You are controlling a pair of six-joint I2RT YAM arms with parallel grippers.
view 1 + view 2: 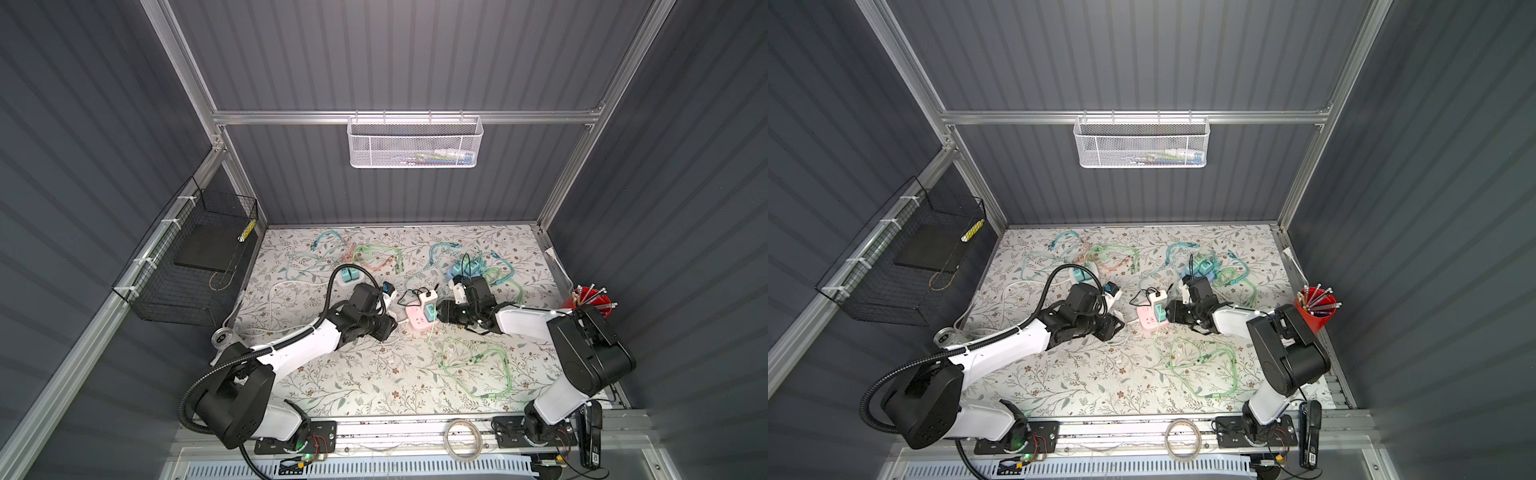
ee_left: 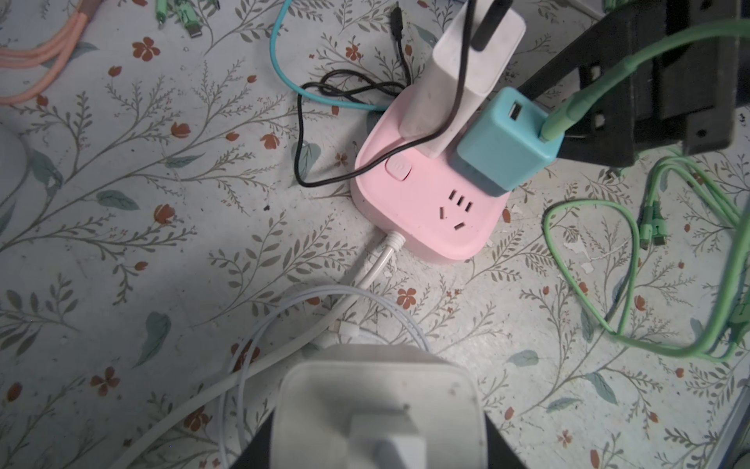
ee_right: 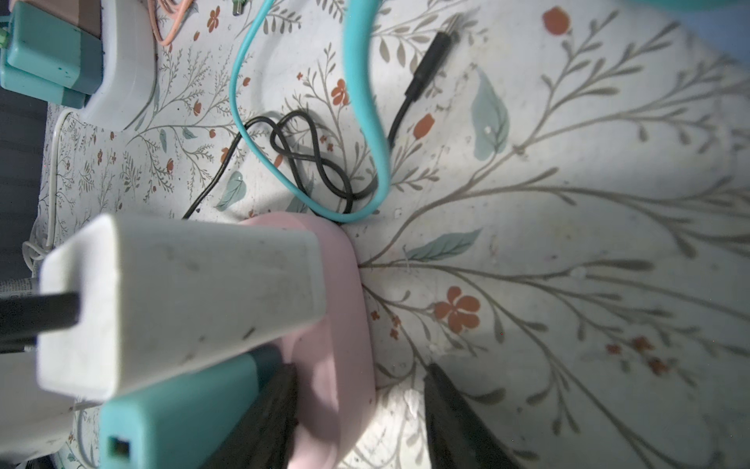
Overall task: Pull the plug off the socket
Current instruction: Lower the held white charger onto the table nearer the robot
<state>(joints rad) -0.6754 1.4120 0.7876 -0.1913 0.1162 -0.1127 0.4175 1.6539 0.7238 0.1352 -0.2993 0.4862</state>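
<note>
The pink socket [image 2: 426, 211] sits on the flowered table [image 1: 374, 374] around its middle, between the two arms. It is a squat, rounded block with a small button, and one outlet on its top is free. A white cord [image 2: 377, 264] leaves one side.

Two things are plugged into the top, side by side and touching. One is a tall white adapter [image 2: 458, 69] with a black cable [image 2: 302, 134]. The other is the teal plug [image 2: 503, 142], a small boxy cube with a darker band at its base. It has an empty port on its outer face and a green cable [image 2: 576, 101] in the port next to it. It leans a little, and it looks seated in its outlet, though the base is too shadowed to be sure.

The right hand [image 1: 437, 312] is at the socket's side by the teal plug and is released. Its fingers stand apart, one against the plug's base and the pink edge. The other finger [image 3: 458, 418] is out over the table, clear of the socket.

The left hand [image 1: 391, 326] hangs just beside the socket, clenched on a separate white charger [image 2: 373, 390].
</note>
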